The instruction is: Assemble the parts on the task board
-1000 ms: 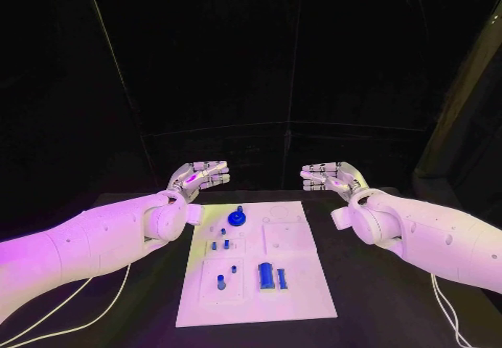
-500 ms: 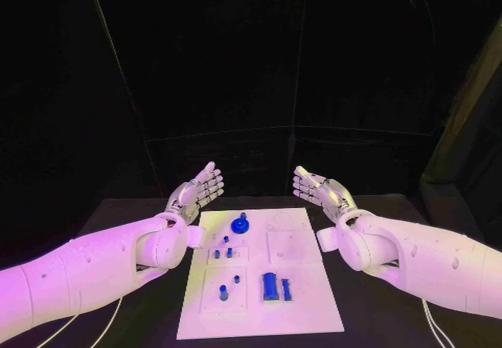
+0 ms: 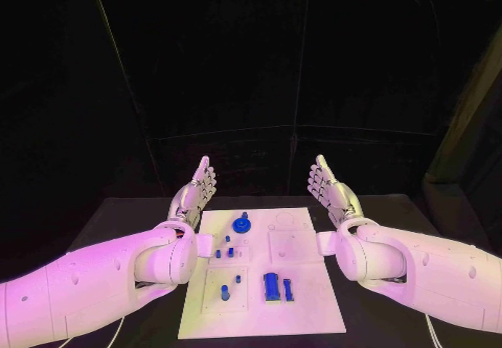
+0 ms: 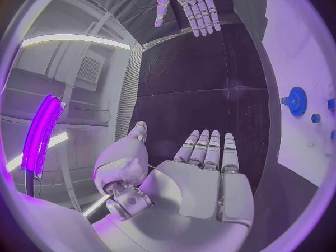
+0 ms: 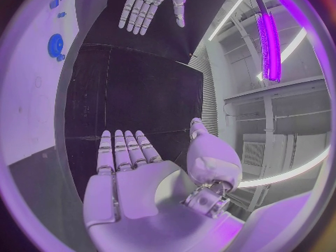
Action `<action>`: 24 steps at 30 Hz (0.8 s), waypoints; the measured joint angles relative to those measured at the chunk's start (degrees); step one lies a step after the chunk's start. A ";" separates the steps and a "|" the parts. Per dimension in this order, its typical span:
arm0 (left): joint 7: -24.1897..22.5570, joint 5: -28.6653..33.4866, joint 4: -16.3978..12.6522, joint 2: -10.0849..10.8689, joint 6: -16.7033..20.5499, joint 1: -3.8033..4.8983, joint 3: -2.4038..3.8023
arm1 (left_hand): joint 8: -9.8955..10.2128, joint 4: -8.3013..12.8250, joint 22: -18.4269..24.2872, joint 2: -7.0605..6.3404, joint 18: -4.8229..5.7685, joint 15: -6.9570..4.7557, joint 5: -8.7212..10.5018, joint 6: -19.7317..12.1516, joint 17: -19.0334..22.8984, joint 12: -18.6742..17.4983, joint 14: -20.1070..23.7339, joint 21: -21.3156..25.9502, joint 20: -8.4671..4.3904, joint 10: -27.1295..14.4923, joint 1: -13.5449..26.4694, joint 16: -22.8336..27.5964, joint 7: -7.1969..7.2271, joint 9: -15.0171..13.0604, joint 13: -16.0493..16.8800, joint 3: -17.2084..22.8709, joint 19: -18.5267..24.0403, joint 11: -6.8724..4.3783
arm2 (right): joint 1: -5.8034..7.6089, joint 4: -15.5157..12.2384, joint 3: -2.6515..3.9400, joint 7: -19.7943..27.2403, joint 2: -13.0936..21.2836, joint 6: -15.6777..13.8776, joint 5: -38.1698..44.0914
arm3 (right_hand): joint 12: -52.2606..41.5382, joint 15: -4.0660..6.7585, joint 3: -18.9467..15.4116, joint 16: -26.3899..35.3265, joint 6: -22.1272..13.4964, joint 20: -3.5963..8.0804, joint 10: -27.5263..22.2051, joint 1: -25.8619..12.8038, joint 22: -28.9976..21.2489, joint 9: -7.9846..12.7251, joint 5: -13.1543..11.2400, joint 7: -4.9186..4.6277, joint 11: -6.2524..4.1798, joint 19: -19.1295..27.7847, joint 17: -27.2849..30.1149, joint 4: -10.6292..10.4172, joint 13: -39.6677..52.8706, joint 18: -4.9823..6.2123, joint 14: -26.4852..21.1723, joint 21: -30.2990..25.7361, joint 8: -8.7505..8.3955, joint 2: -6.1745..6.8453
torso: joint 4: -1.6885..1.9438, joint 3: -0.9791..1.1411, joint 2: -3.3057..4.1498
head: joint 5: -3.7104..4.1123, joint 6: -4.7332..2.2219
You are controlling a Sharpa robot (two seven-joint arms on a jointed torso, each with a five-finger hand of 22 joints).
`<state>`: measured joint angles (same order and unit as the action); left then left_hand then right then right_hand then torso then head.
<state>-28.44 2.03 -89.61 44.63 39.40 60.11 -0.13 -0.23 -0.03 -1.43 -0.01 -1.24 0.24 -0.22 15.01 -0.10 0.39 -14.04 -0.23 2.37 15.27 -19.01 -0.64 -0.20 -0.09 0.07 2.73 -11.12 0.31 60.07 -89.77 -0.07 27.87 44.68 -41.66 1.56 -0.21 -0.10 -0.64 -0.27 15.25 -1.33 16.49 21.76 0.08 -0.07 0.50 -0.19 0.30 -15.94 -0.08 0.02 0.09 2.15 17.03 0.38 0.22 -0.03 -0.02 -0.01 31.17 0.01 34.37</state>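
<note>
Both silver many-fingered hands raised above the far corners of the white rectangular task board (image 3: 262,275), palms facing each other: left hand (image 3: 194,190) flat with fingers straight, empty; right hand (image 3: 328,190) likewise flat, holding nothing. Lying flat on the black table (image 3: 125,217), the board carrying small blue plastic parts: a round toothed blue gear (image 3: 241,225) near the far edge, short blue pegs (image 3: 223,251) just behind the middle, a thicker blue cylinder (image 3: 271,282) with a slim blue bar (image 3: 289,289) just beside it toward the near end, and another blue pin (image 3: 224,292) to their left. Whether these sit seated in their final places or loose, impossible to tell. Probably light, stiff and smooth, so apt to slip or roll; best pinched across the sides between thumb and fingertip, the gear by its rim or raised hub, with gentle pressure.
</note>
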 measured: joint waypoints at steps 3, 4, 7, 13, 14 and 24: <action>-0.07 -0.42 -0.19 0.03 1.61 -0.03 0.03 | 0.00 0.02 0.55 0.02 0.03 -0.12 0.00 -1.75 0.00 0.00 1.68 0.00 -1.10 -1.78 2.21 0.13 0.09 0.00 0.00 -1.04 1.11 -0.14 | 0.00 -0.02 0.00 0.36 0.01 -0.70 -0.52 | 0.00 0.07 0.00 0.00 -1.74 0.49 -1.91 -2.52 0.00 0.01 -0.14 0.08 -0.10 1.91 0.00 0.00 -0.02 -0.89 -1.96 0.00 0.00 0.01 | 0.01 0.01 0.01 | 0.00 0.00; -0.09 -0.51 -0.20 0.04 1.95 -0.03 0.03 | 0.00 0.05 0.71 0.01 0.03 -0.12 0.00 -2.34 0.00 0.00 2.16 0.00 -1.35 -2.36 2.94 0.25 0.10 0.00 0.00 -1.29 1.56 -0.13 | 0.00 -0.02 0.00 0.45 0.01 -0.86 -0.64 | 0.00 0.04 0.16 0.00 -2.33 0.62 -2.49 -3.28 0.00 0.01 -0.14 0.09 -0.17 2.45 0.00 -0.15 -0.02 -0.89 -2.60 0.00 0.00 0.01 | 0.01 0.01 0.01 | 0.00 0.00; -0.13 -0.77 -0.21 0.05 2.79 -0.03 0.04 | 0.00 0.04 0.98 0.03 0.03 -0.19 0.00 -3.79 0.00 0.00 3.59 0.00 -1.81 -3.86 4.81 0.25 0.11 -0.01 0.01 -1.77 2.64 -0.21 | 0.00 -0.02 0.00 0.66 0.01 -1.28 -0.97 | 0.00 0.04 0.30 0.00 -4.00 0.91 -4.29 -5.64 0.00 0.01 -0.14 0.12 -0.23 4.16 0.00 0.00 -0.02 -0.88 -4.44 0.00 0.00 0.00 | 0.02 0.01 0.01 | 0.00 0.00; -0.16 -1.03 -0.22 0.05 3.69 -0.04 0.04 | 0.00 0.11 1.21 0.02 0.03 -0.23 0.00 -6.27 0.03 0.00 5.87 0.00 -2.11 -6.38 7.89 0.25 0.16 0.01 0.01 -2.16 4.34 -0.30 | 0.00 -0.02 0.01 0.90 0.01 -1.75 -1.34 | 0.00 0.10 0.30 0.00 -6.41 1.21 -6.83 -9.13 0.00 0.01 -0.14 0.17 -0.29 6.72 0.00 0.00 -0.01 -0.88 -7.10 0.00 0.00 0.01 | 0.02 0.01 0.01 | 0.00 0.00; -0.17 -1.06 -0.23 0.06 3.81 -0.04 0.04 | 0.00 0.11 1.23 0.02 0.02 -0.23 0.00 -6.60 0.04 0.00 6.14 0.00 -2.28 -6.75 8.34 0.25 0.17 0.03 0.01 -2.16 4.54 -0.28 | 0.00 -0.03 0.01 0.93 0.01 -1.81 -1.38 | 0.00 0.09 0.30 0.00 -6.74 1.22 -7.31 -9.60 0.01 0.01 -0.14 0.19 -0.22 6.99 0.00 0.00 -0.01 -0.88 -7.50 0.00 0.00 0.00 | 0.02 0.01 0.01 | 0.00 0.00; -0.20 -1.21 -0.24 0.06 4.32 -0.04 0.04 | 0.00 -0.04 1.33 0.16 0.91 -0.23 0.00 -9.09 0.04 0.00 8.95 0.00 -2.31 -9.34 11.66 0.24 0.14 0.05 0.03 -2.31 8.86 -0.42 | -0.01 -0.04 0.01 1.09 0.01 -2.07 -1.60 | 0.00 0.09 0.30 -0.01 -14.29 1.31 -14.42 -16.52 0.01 0.00 -0.14 0.18 -0.32 14.58 -0.01 0.00 0.00 -1.76 -14.89 0.00 0.00 0.05 | 0.02 0.01 0.01 | 0.00 0.00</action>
<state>-28.64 0.82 -89.85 44.69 43.71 60.07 -0.09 -0.23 -0.07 -0.09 0.15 -0.32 0.00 -0.22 5.92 -0.05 0.39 -5.09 -0.23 0.07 5.93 -7.35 -0.39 -0.05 -0.05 0.09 0.42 -2.26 -0.10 60.06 -89.82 -0.06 28.95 44.68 -43.73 -0.04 -0.21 -0.01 -0.34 -0.28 0.95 -0.02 2.07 5.24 0.09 -0.08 0.36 -0.02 -0.01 -1.36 -0.09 0.02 0.09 0.39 2.14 0.38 0.23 0.02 0.01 0.00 31.18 0.01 34.37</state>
